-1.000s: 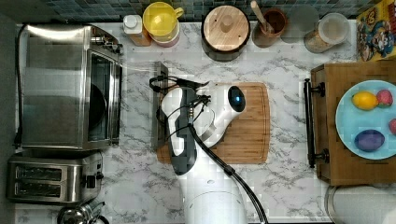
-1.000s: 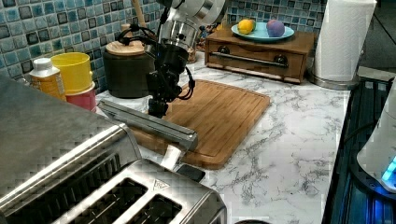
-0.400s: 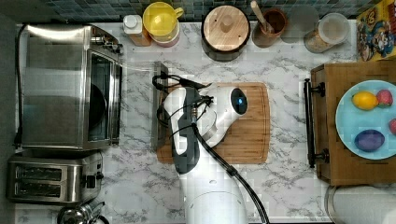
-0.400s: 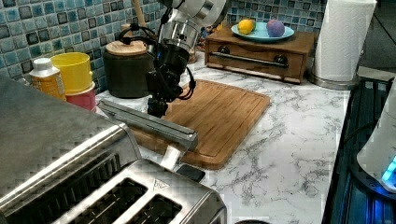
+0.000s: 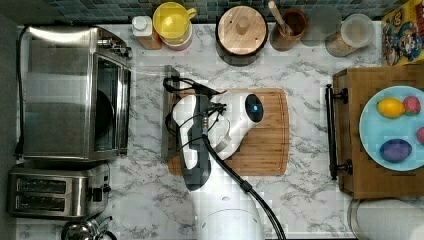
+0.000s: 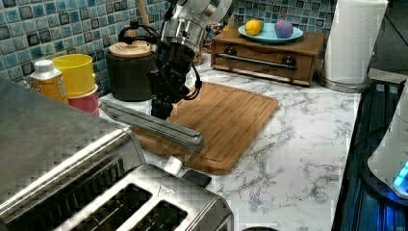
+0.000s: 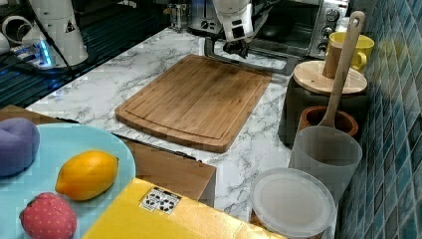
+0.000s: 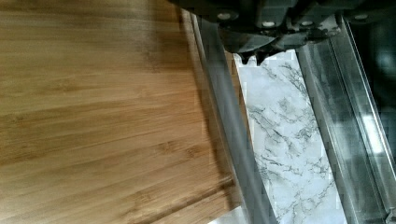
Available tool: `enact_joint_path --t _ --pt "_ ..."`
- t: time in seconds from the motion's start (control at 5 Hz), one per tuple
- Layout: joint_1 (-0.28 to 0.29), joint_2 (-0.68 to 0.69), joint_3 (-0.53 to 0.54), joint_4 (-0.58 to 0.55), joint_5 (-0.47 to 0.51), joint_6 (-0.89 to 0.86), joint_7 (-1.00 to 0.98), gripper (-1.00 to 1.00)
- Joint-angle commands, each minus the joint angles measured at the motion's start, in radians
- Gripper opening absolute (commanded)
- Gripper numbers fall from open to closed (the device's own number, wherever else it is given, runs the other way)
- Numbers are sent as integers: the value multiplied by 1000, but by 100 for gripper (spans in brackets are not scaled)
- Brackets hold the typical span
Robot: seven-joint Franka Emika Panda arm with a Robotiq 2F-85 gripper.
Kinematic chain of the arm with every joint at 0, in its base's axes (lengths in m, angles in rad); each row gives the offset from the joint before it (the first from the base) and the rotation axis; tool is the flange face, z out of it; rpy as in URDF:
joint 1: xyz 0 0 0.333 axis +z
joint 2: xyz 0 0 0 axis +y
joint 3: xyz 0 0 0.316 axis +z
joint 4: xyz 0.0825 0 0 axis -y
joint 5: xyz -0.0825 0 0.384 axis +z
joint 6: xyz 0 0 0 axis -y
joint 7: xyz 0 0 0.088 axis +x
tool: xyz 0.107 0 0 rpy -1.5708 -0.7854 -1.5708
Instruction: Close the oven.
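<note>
The steel oven [image 5: 65,90] stands at the top view's left with its glass door [image 5: 145,110] folded down nearly flat and the dark inside showing. The door's long bar handle [image 5: 166,115] lies along the edge of the cutting board. My gripper [image 6: 161,109] hangs right behind the handle [image 6: 154,126], fingertips pointing down. In the wrist view the gripper [image 8: 253,57] is shut with nothing in it, its tips over the glass just beyond the handle bar [image 8: 224,121]. The right view has the gripper [image 7: 236,49] at the handle [image 7: 249,62].
A wooden cutting board [image 5: 260,145] lies under the arm. A two-slot toaster [image 5: 55,192] sits beside the oven. Along the tiled wall stand a bottle [image 5: 142,30], a yellow cup [image 5: 172,22] and a dark canister [image 5: 242,32]. A wooden drawer stand [image 5: 350,150] carries a fruit plate.
The arm has shifted only slightly over the cutting board. The oven door has begun to lift.
</note>
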Motion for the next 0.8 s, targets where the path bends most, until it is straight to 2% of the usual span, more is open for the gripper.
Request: enact_joint_path --t 0.2,0.4,0.6,0.8 --pt "160 -173 174 257 -41 21 106 -100" --pt "166 -201 196 283 -101 20 143 -100" --pt "201 -191 208 315 -246 43 248 -100" --pt "207 -208 225 319 -293 65 285 -100"
